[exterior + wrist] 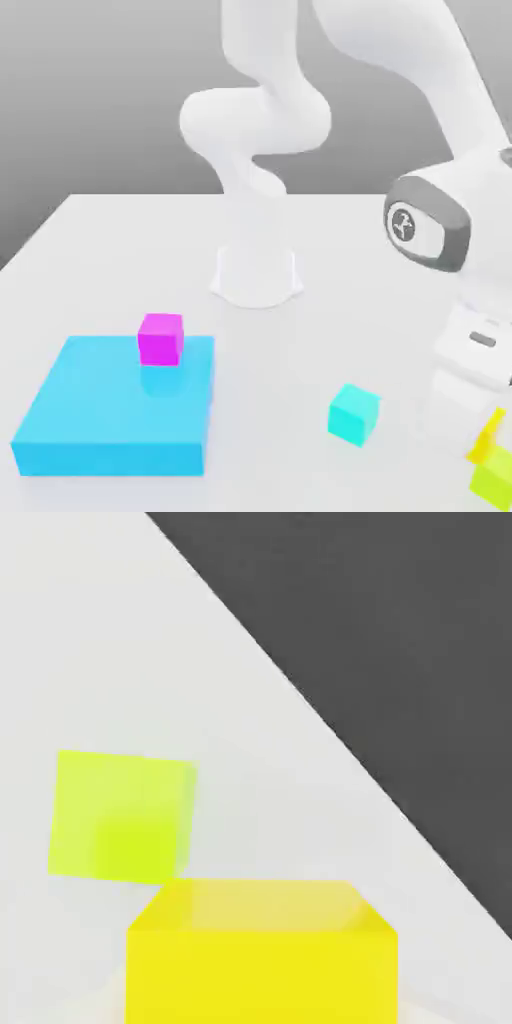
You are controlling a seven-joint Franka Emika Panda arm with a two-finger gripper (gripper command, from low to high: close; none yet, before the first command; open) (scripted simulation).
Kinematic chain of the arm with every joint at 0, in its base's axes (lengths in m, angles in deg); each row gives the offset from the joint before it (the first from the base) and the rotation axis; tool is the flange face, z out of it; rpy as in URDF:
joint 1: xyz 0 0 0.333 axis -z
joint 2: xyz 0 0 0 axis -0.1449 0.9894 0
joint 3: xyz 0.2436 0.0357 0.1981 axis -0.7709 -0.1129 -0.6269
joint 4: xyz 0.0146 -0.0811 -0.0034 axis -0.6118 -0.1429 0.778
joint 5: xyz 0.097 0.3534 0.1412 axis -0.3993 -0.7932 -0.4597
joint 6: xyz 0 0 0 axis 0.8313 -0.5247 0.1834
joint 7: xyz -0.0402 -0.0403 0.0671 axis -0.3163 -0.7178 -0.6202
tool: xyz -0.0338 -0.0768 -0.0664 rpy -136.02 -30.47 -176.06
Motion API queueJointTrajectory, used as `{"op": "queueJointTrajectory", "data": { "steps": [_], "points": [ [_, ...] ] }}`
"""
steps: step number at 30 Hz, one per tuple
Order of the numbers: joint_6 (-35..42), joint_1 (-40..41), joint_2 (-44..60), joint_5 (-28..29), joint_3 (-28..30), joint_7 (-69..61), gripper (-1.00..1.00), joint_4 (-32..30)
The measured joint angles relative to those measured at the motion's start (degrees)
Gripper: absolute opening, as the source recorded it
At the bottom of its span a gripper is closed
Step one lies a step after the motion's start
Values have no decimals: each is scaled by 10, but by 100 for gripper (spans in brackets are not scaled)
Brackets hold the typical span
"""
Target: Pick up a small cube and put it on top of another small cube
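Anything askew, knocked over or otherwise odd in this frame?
Nothing stands out. The yellow cube is held in the gripper, the lime cube sits near the table's edge, the cyan cube rests flat, and the magenta cube sits on the blue slab.

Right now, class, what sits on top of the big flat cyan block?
A small magenta cube rests on the flat cyan block, near its far edge in the exterior view. The patch of block beneath the cube is covered, so it cannot be seen.

A simulated robot test scene: a bare white table (120, 250) against a flat grey backdrop, carrying plain coloured blocks.
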Motion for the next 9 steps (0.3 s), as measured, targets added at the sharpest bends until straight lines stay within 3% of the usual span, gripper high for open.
{"op": "queueJointTrajectory", "data": {
  "steps": [5,6,9],
  "points": [
    [-42,-32,66,51,14,-13,-100,17],
    [-54,-38,80,61,22,-7,100,19],
    [-54,-38,80,61,22,-7,100,19]
  ]
}}
